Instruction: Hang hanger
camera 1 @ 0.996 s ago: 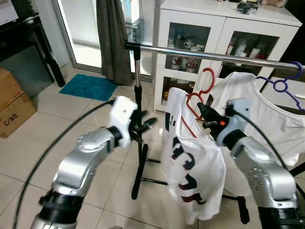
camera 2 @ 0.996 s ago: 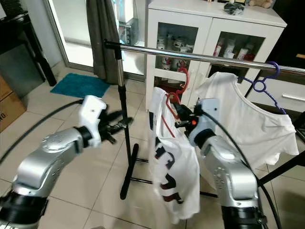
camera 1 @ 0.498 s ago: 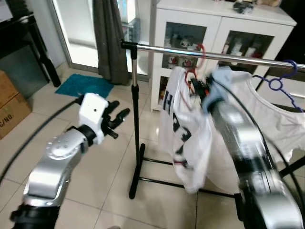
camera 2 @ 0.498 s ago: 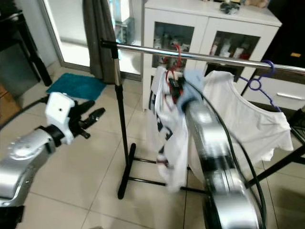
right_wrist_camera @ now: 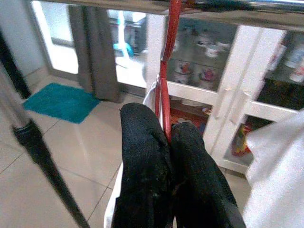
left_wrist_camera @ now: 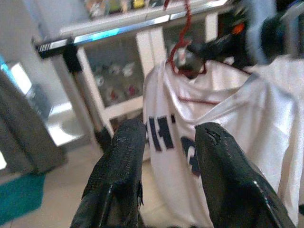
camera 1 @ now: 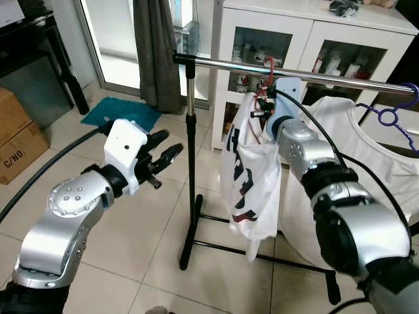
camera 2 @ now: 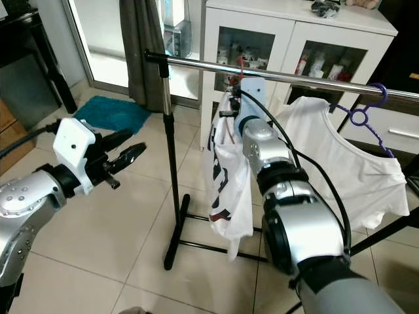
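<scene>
Currently, your right gripper [right_wrist_camera: 166, 142] is raised to the chrome rail [camera 1: 294, 73] of the garment rack, its fingers pinched together on the neck of the red hanger [right_wrist_camera: 167, 71]. The hanger's hook appears to sit over the rail, though the contact itself is partly blurred. A white printed T-shirt [camera 1: 247, 176] hangs from that hanger, just beside a second white shirt [camera 1: 366, 150] on a purple hanger [camera 1: 393, 116]. Your left gripper [camera 1: 160, 160] hovers left of the rack's upright post [camera 1: 191, 150], jaws apart and holding nothing.
</scene>
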Controlling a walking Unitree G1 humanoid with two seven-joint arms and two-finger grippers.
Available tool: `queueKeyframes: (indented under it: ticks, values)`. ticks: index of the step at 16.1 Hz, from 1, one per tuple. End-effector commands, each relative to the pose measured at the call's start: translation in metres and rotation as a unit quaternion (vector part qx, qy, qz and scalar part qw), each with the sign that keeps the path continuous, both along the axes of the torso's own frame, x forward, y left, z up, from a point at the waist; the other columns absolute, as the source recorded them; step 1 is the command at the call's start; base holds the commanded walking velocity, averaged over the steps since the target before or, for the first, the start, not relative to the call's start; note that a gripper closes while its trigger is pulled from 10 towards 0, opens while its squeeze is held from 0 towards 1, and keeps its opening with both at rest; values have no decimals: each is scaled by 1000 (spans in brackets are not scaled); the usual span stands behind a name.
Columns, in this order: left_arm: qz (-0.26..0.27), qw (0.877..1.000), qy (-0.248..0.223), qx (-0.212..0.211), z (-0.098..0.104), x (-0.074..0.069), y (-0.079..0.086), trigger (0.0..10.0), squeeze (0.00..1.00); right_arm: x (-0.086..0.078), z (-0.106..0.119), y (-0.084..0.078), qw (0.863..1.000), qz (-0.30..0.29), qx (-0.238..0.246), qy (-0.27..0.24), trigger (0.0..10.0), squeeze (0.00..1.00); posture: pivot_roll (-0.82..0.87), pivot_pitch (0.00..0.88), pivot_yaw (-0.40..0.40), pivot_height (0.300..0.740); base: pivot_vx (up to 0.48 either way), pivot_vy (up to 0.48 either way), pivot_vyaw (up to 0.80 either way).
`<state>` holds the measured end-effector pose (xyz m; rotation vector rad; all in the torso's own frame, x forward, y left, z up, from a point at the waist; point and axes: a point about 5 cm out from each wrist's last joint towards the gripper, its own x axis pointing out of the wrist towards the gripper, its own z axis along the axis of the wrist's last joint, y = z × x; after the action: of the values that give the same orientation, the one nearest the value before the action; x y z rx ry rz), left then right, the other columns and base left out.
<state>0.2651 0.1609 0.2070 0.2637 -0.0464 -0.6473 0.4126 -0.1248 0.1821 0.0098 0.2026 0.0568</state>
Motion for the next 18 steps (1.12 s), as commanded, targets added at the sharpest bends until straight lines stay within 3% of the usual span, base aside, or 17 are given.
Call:
queueKeyframes:
  ticks: [1,4,9,15,17,18]
  values:
    - [-16,1000,-16,-4,10,-3,-3,10000,0,3,9,-5,1000,-19,9,-20,10000,0,59,45,-40,740,0,0,0]
    - [-24,999,-25,-18,17,-6,-3,10000,0,5,13,-5,999,-27,11,-22,10000,0,75,62,-50,740,0,0,0]
    - [5,997,-26,-71,32,-9,5,10000,0,7,17,2,1000,-17,-8,-12,10000,0,104,117,-70,740,0,0,0]
    - [12,999,2,-51,25,-19,7,10000,0,2,-1,8,1000,-2,-16,20,10000,0,116,142,-77,740,0,0,0]
    - [12,999,5,-49,25,-18,7,10000,0,2,-1,7,1000,-7,26,8,10000,0,114,132,-68,740,0,0,0]
    - [12,999,6,-48,25,-17,7,10000,0,3,4,6,999,-11,46,-7,10000,1000,109,123,-61,740,0,0,0]
